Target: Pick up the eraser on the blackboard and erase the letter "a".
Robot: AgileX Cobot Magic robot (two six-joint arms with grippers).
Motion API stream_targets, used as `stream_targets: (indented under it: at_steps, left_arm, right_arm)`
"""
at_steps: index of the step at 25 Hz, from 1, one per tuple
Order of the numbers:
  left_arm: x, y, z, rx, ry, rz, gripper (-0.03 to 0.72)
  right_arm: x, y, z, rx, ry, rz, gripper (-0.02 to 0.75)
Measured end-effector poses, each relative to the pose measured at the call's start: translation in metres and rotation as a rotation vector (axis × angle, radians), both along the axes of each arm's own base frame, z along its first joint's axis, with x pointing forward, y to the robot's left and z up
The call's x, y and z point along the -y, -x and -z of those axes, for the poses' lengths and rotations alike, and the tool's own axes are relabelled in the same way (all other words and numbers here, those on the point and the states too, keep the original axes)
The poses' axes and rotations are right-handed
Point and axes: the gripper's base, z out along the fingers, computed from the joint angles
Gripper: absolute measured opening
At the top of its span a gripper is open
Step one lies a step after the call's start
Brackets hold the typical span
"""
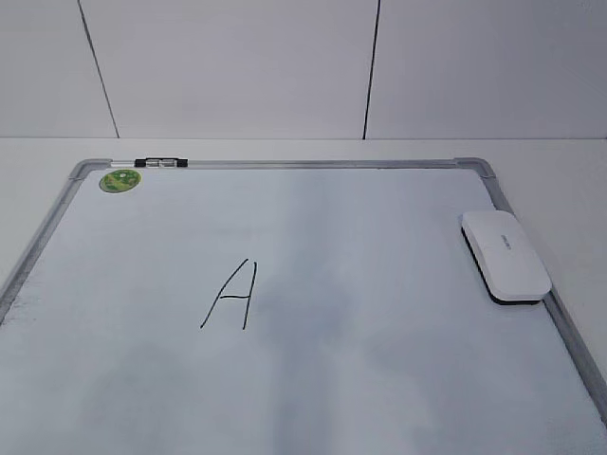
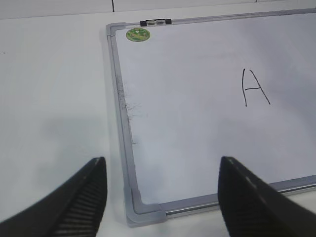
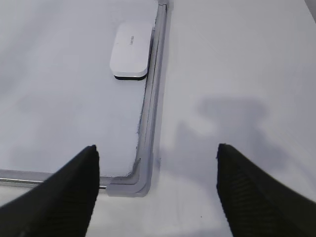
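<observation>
Big black capital letter "A" drawn on the blackboard, ahead and right of the left gripper, tiny grey words on the eraser too small to read

left gripper jaws wide, right gripper apparently likewise

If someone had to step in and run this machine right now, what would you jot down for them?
Left gripper: open, empty, hanging over the board's near left corner.
Right gripper: open, empty, over the near right corner.
Eraser: lying untouched on the board, against its right frame.
Letter: a capital A in black, left of centre, still whole. No other letter shows.
Done: nothing.
Left: pick up the eraser, wipe the letter.
</observation>
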Motion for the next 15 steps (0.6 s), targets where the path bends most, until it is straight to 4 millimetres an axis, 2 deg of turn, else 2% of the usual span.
stream_targets:
  at_steps: [15]
  left_arm:
    - [0.001, -0.0003, 0.0, 0.0, 0.0, -0.121, 0.498]
  right_arm:
    - [-0.0015, 0.0014, 0.0001, -0.002, 0.0, 0.146, 0.592]
